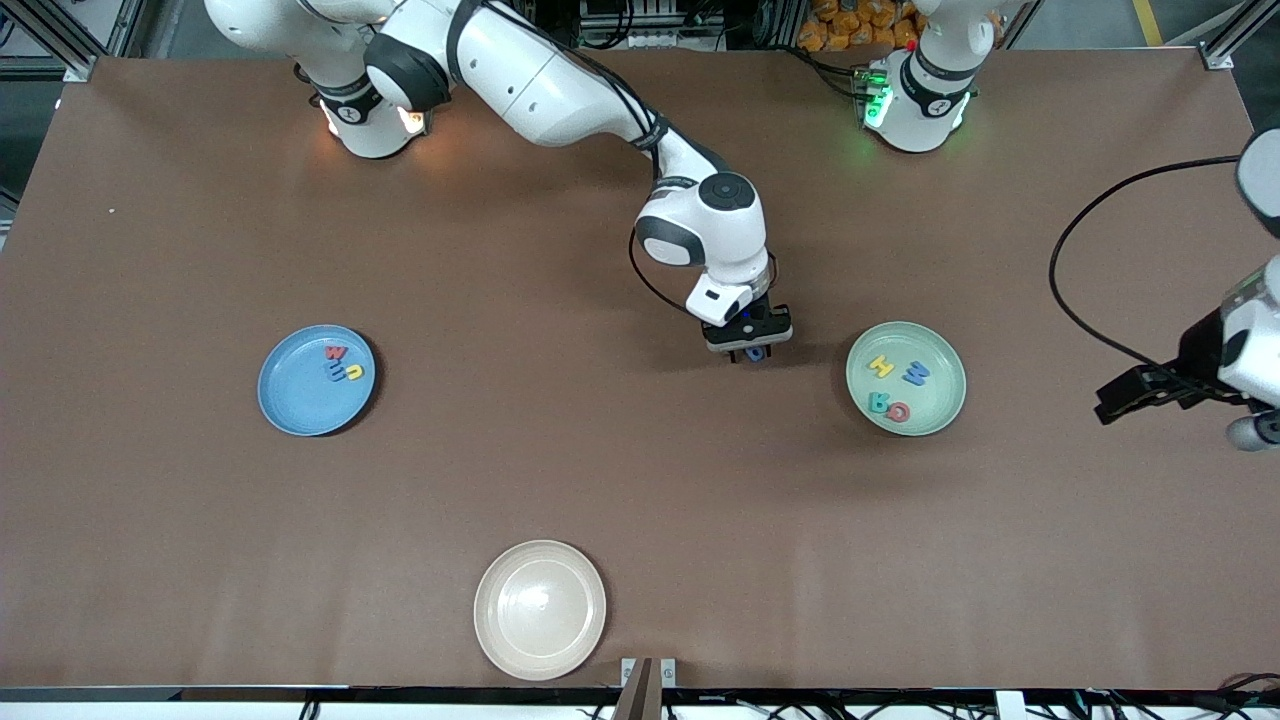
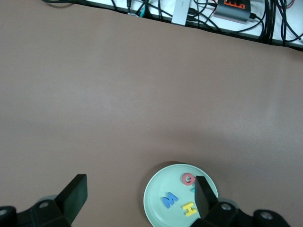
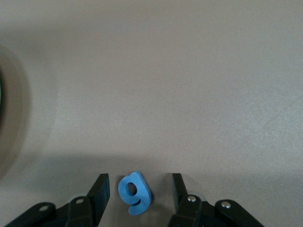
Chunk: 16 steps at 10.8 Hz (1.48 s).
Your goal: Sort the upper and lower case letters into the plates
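Front view: at middle of frame, right claw [image 1: 750, 345] low over blue g [image 1: 757, 352] lying on the surface [image 1: 640, 480].
Left wrist view: left claw [image 2: 139, 198] wide, empty, moving.
Right wrist view: half open, astride g, not touching; probably light, thin, slightly soft; best pinched across its edges.

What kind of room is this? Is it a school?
Probably a robot lab, not a school. Two white robot arms stand at a brown table, with metal framing and cables at its edges. The right gripper is down around a blue g; other letters lie sorted in a blue plate and green plate.
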Tool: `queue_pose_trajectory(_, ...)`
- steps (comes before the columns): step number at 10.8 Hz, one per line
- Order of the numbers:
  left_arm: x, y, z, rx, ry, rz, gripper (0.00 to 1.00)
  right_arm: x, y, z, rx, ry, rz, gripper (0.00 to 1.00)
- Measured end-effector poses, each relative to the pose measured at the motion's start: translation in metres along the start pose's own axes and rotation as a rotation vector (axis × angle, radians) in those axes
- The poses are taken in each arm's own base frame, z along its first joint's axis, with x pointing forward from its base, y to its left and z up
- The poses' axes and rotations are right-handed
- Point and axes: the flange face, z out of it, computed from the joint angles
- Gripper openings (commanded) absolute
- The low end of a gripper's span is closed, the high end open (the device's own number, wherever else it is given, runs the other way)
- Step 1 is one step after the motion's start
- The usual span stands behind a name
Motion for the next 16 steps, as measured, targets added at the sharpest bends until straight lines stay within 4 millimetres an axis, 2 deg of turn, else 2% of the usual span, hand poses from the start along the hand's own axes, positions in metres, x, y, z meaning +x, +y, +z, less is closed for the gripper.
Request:
queue_pose_trajectory(4, -0.01, -0.011, -0.025, 0.009, -0.047, -0.041, 1.0, -0.012, -0.009, 0.0, 0.003, 0.004, -0.026, 0.62)
queue_pose_trajectory(5, -0.015, -0.016, -0.038, 0.008, -0.076, -0.057, 1.0, -0.014, -0.011, 0.0, -0.004, 0.016, -0.048, 0.62)
queue_pose_trajectory(9, -0.048, -0.014, -0.09, 0.037, -0.151, -0.055, 1.0, -0.017, -0.01, 0.005, -0.032, 0.057, -0.116, 0.62)
queue_pose_trajectory(12, -0.054, -0.035, -0.105, 0.05, -0.184, -0.084, 1.0, -0.016, -0.009, 0.007, -0.04, 0.07, -0.143, 0.61)
queue_pose_trajectory(14, -0.053, -0.053, -0.112, 0.05, -0.176, -0.076, 1.0, -0.016, -0.009, 0.007, -0.042, 0.072, -0.157, 0.55)
queue_pose_trajectory(16, -0.055, -0.054, -0.114, 0.05, -0.178, -0.073, 1.0, -0.016, -0.009, 0.007, -0.046, 0.071, -0.161, 0.47)
